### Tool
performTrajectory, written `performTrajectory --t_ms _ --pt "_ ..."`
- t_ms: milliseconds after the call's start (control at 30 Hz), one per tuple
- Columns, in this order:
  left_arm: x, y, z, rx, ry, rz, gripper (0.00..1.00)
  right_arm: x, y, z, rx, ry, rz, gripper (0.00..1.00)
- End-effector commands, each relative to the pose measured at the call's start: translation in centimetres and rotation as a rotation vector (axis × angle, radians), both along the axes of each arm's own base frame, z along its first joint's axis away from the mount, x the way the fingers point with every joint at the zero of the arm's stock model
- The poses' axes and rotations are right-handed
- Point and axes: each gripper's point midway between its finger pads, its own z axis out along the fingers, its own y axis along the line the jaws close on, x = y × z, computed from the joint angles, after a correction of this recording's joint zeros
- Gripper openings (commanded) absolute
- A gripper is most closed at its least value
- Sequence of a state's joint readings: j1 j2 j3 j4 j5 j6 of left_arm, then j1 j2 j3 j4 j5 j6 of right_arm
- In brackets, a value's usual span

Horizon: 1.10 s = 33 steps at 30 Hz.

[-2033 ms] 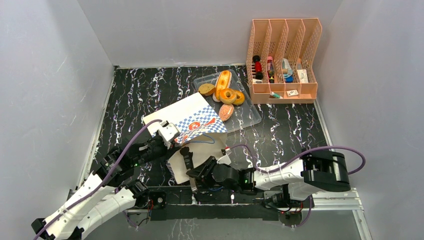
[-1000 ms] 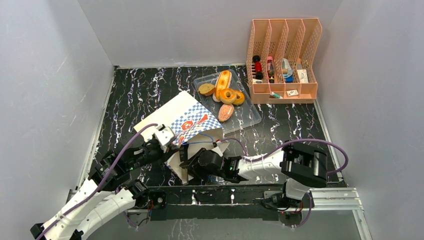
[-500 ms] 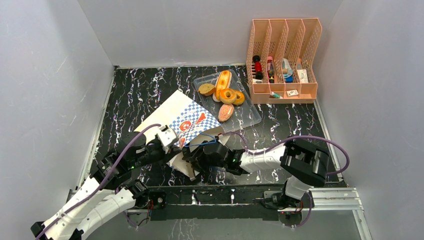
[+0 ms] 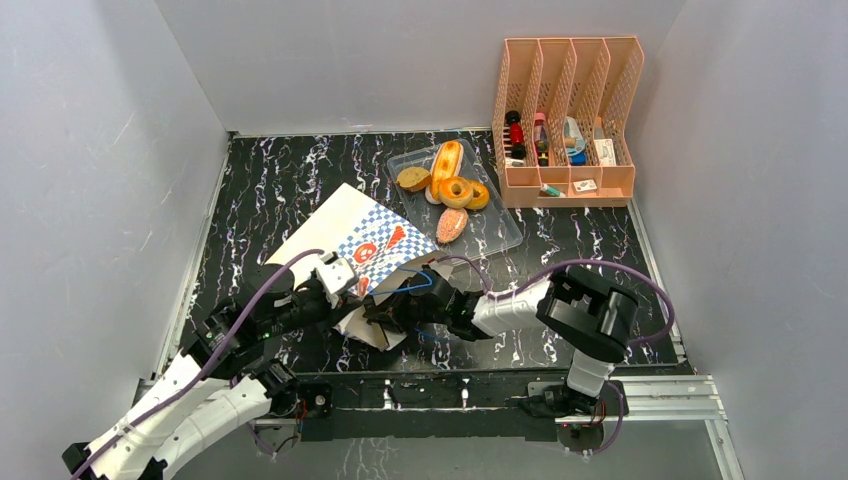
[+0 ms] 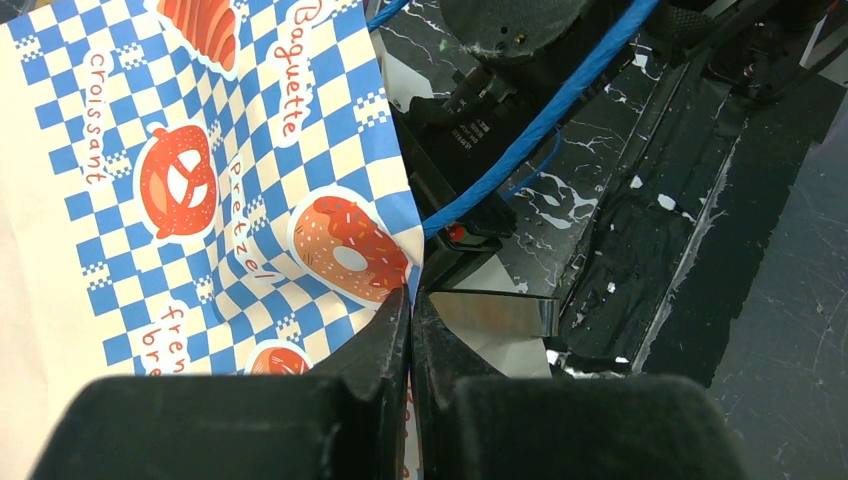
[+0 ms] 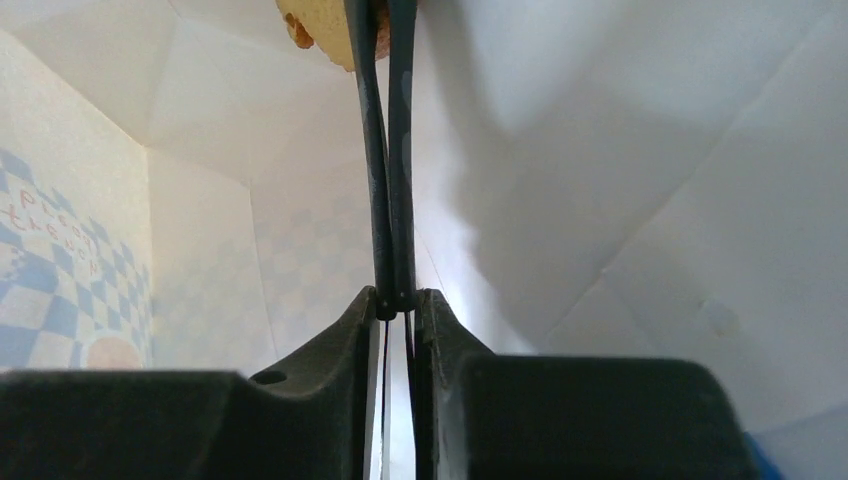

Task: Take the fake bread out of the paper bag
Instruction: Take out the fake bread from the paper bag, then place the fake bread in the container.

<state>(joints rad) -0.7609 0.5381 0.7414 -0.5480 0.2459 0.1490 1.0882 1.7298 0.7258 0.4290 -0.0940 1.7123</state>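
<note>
Right pincer point(image 6: 385, 20) is pushed deeper into the paper bag point(image 4: 345, 215), fingers nearly together on a pair of tongs, their tips at a bread piece point(image 6: 312, 28); hold on the bread cannot be told. Bag edge is pinched by left pincer point(image 5: 410, 298).

We looked down on a black worktop point(image 4: 280, 180) veined with white. Three things lay directly on it. A pink slotted organizer point(image 4: 565, 100) stood in the far right corner. Just beside it, toward the middle of the far half, a clear plastic tray point(image 4: 497, 238) sat at a slant. A paper bag point(image 4: 345, 232) with a blue-and-white checkered band lay left of centre, its open end toward the near edge. We could not tell whether it touched the tray.
</note>
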Motion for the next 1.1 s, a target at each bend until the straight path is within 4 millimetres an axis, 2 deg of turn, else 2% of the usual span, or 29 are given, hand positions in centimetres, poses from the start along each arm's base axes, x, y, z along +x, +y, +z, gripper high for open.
performTrajectory --t_ms 0,33,233,433,667,867,1067 --pt "0.1 -0.4 1.4 -0.052 -0.05 -0.011 0.0 0.3 0.4 2.4 0.067 -0.062 0.015 0.03" --pt "0.3 -0.2 1.4 -0.048 -0.054 0.004 0.0 0.4 0.1 2.7 0.068 -0.076 0.005 0.0" --pt "1.5 0.3 0.9 -0.017 -0.047 0.072 0.0 0.5 -2.1 4.5 0.04 -0.172 -0.045 0.0" --pt "2.6 0.6 0.0 0.027 -0.028 0.135 0.0 0.3 -5.0 5.9 0.036 -0.232 -0.097 0.0" --pt "4.5 1.6 0.3 0.036 -0.051 0.261 0.0 -0.8 -8.0 5.7 0.014 -0.252 -0.116 0.0" --pt "7.1 3.4 0.6 0.055 -0.078 0.464 0.0 -2.3 -10.0 6.3 -0.006 -0.282 -0.134 0.0" --pt "9.0 6.0 1.4 0.101 -0.082 0.687 0.0 -3.8 -12.0 8.0 -0.019 -0.322 -0.16 0.0"
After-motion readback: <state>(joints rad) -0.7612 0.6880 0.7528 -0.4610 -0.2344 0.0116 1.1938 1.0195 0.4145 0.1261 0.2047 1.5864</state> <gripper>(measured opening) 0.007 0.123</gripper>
